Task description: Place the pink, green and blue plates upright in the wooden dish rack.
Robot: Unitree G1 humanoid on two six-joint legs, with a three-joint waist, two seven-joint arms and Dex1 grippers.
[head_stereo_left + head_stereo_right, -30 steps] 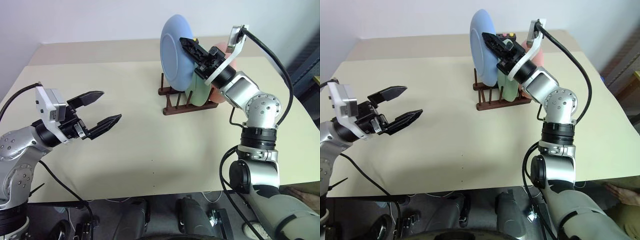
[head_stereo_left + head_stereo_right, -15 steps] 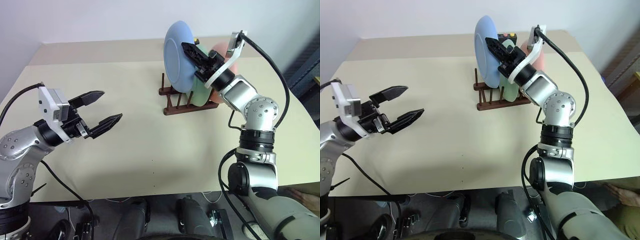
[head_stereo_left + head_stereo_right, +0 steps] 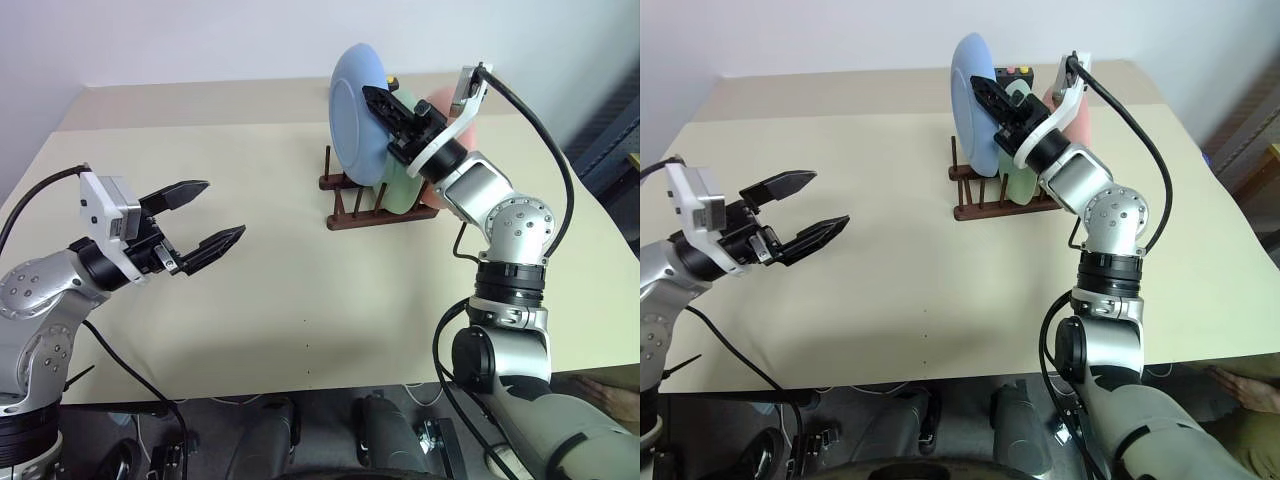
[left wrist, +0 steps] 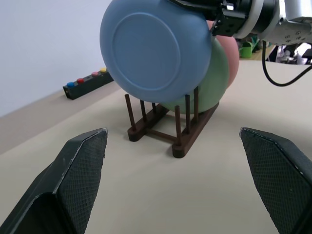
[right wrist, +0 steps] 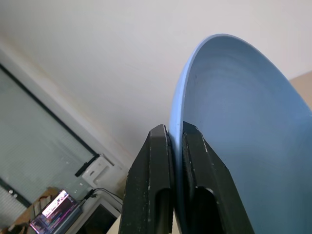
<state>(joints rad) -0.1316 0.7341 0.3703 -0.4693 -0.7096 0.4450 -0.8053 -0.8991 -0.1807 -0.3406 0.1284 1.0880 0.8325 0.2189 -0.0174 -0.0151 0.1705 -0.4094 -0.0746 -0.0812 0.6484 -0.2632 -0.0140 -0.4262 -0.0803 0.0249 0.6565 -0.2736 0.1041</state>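
I take the wooden dish rack (image 3: 372, 203) as the landmark. Well to the left of the rack, my left gripper (image 3: 203, 222) hangs above the table (image 3: 290, 290) with its two fingers spread wide and nothing between them; I judge that it waits there, aimed toward the rack, so as not to crowd the other arm. At the rack, the blue plate (image 3: 356, 112) is held on edge at the left end, facing left, its lower rim still up at about the tops of the upright pegs; it does not yet rest on the base bars. Just behind it, to the right, the green plate (image 3: 402, 184) stands in the rack, and the pink plate (image 3: 446, 148) stands behind that one, so all three are upright there. My right gripper (image 3: 385, 103) reaches in from the right of the rack, above the two rear plates, and its fingers (image 5: 156, 170) pinch the upper rim of the blue plate, one finger on each face. I judge that this pinch holds the plate vertical while it is lowered between the pegs, and that letting go remains.
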